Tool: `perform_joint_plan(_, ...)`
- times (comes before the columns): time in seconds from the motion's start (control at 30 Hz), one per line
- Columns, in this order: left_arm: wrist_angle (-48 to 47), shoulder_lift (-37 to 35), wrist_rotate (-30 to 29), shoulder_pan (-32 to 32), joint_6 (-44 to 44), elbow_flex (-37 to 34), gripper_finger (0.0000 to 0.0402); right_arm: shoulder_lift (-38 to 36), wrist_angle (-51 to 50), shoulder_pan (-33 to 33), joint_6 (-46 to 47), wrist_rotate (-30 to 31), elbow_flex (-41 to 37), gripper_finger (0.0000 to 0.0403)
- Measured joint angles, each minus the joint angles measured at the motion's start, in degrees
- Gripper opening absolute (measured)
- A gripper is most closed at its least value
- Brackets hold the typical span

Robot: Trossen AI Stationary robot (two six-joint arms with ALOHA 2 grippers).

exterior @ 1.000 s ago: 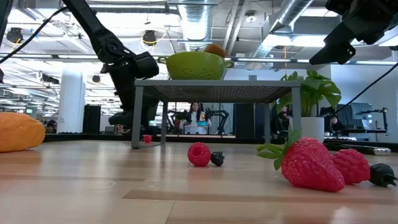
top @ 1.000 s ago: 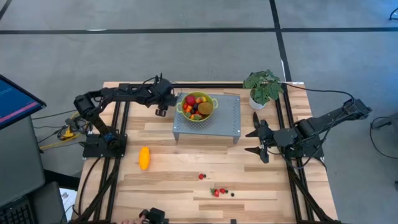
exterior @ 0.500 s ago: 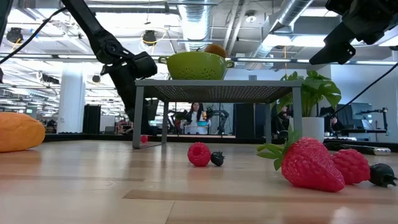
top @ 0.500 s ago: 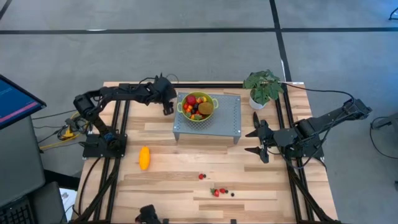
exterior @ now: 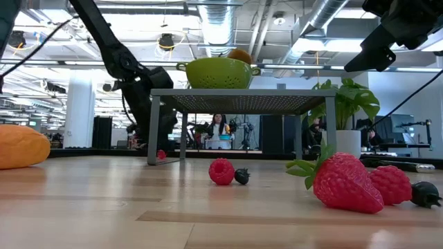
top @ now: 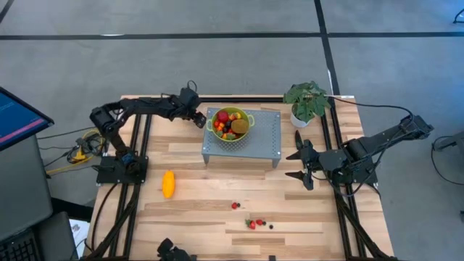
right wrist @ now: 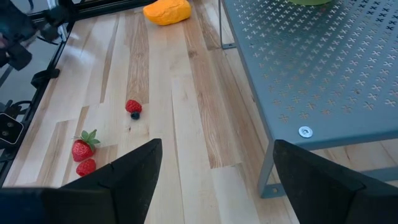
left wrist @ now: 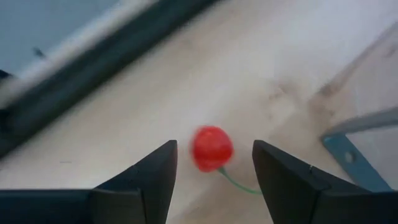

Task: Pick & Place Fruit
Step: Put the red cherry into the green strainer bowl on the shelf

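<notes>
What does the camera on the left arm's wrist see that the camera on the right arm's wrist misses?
Only the left wrist view shows a small red cherry with a green stem lying on the wood between the open left gripper.

Only the right wrist view shows the long orange-yellow fruit, a leafy red strawberry, a raspberry and the open right gripper.

Both show the wooden table and the grey perforated metal stand.

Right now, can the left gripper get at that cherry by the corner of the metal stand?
Probably yes. The left gripper is open, and the cherry lies on bare wood straight ahead, between its fingers. The stand's leg sits off to one side, so nothing blocks the way.
</notes>
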Motion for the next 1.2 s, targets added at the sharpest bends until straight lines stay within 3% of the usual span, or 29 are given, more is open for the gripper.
perform_joint_plan(0.23, 3.5, 5.4, 0.3, -0.8, -1.3, 0.2, 0.0205, 0.0, 0.0, 0.0, 0.0, 0.0, 0.0, 0.0302)
perform_joint_plan(0.73, 4.4, 5.0, -1.0, -0.8, -4.8, 0.1, 0.0202, 0.0, 0.0, 0.0, 0.0, 0.0, 0.0, 0.0302)
perform_joint_plan(1.2, 4.1, 5.1, -1.2, -0.6, -4.7, 0.1, 0.0117, 0.0, 0.0, 0.0, 0.0, 0.0, 0.0, 0.0301)
